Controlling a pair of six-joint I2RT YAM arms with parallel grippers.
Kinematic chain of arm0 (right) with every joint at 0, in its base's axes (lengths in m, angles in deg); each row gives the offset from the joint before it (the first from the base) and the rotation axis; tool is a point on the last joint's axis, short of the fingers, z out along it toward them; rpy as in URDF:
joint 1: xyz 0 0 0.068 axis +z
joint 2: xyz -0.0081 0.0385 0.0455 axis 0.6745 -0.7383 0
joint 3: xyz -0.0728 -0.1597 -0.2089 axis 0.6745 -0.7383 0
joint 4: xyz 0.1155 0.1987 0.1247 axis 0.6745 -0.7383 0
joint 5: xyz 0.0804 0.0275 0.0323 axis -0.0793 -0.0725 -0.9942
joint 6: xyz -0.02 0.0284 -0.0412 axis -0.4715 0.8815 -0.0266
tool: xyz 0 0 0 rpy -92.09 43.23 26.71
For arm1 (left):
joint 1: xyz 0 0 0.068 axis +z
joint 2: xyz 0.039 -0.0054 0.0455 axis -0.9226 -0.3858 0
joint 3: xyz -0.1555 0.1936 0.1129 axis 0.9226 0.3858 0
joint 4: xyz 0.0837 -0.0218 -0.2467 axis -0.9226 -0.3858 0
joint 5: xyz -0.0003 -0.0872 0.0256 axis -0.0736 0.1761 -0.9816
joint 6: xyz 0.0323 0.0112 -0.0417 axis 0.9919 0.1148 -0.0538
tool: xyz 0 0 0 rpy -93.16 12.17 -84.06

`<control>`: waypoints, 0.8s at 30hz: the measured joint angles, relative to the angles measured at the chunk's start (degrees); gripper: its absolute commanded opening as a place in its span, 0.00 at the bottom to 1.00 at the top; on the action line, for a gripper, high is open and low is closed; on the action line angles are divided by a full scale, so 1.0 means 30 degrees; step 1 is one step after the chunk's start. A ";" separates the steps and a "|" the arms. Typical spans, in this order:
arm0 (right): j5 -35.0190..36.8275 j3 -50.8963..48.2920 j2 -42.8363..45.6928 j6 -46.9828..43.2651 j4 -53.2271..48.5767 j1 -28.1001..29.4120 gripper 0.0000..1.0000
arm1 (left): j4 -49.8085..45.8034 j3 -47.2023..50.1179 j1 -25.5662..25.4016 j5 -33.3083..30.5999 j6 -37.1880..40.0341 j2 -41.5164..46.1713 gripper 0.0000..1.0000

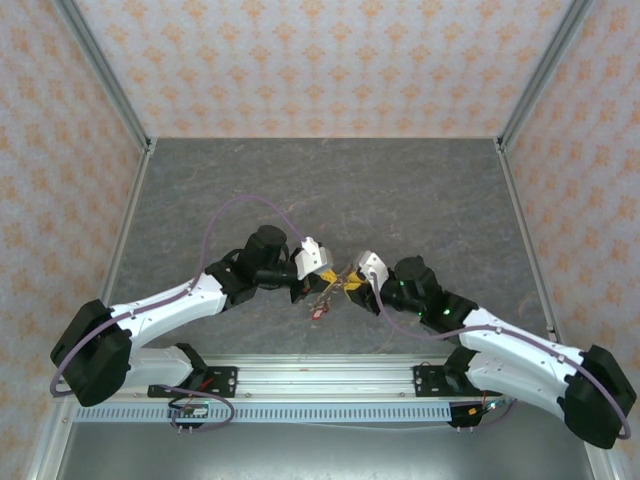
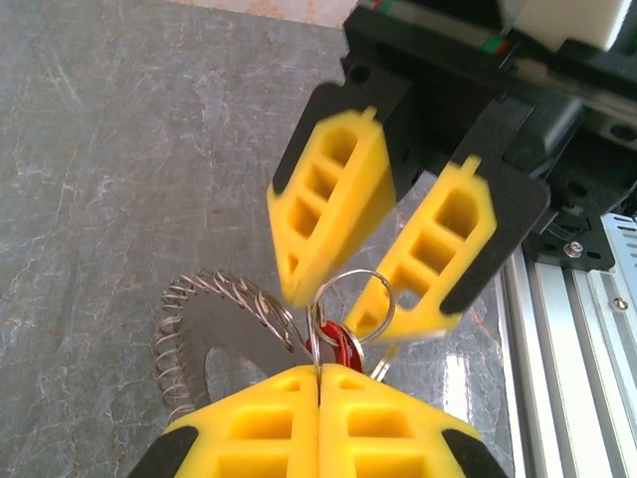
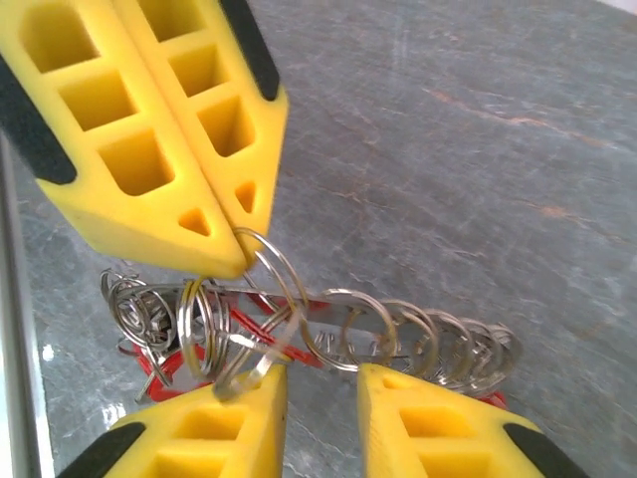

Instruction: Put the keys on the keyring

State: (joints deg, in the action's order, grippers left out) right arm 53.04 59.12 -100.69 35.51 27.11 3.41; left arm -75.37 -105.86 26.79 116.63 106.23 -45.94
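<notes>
The keyring (image 2: pixel 204 334) is a grey metal ring fringed with small wire loops, hanging well above the table between both grippers. In the right wrist view the keyring (image 3: pixel 428 339) runs sideways. Red-tagged keys (image 2: pixel 343 349) (image 3: pixel 159 363) (image 1: pixel 320 308) dangle from it. My left gripper (image 2: pixel 319 366) (image 3: pixel 237 244) (image 1: pixel 316 290) is shut on a small split ring (image 3: pixel 267 274) of the bunch. My right gripper (image 3: pixel 320 383) (image 2: pixel 343 299) (image 1: pixel 347 286) faces it with its jaws apart. Table shows through the gap, and a loose ring (image 3: pixel 244 368) leans on one fingertip.
The grey stone-patterned table (image 1: pixel 400 190) stretches away behind the grippers. An aluminium rail (image 1: pixel 330 375) with the arm bases runs along the near edge. Patterned walls (image 1: pixel 320 60) close in the back and both sides.
</notes>
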 measured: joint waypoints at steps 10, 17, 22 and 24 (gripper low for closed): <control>0.1107 0.0262 0.2098 -0.0459 -0.2244 0.0000 0.28 | 0.0007 0.0000 -0.0007 0.0000 0.0007 0.0007 0.00; 0.1100 0.0874 0.1494 -0.0255 -0.1829 0.0000 0.28 | 0.0007 0.0000 -0.0007 -0.0036 0.0029 0.0007 0.00; 0.1202 0.1304 0.0947 -0.0291 -0.1370 -0.0015 0.28 | 0.0000 0.0000 -0.0007 -0.0066 0.0051 0.0007 0.00; 0.1209 0.1333 0.0794 -0.0335 -0.1268 -0.0102 0.28 | 0.0000 0.0000 -0.0007 -0.0066 0.0058 0.0007 0.00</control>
State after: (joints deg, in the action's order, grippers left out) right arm 56.67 63.12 -98.30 34.51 23.30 3.10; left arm -75.37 -105.86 26.77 116.43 106.41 -45.92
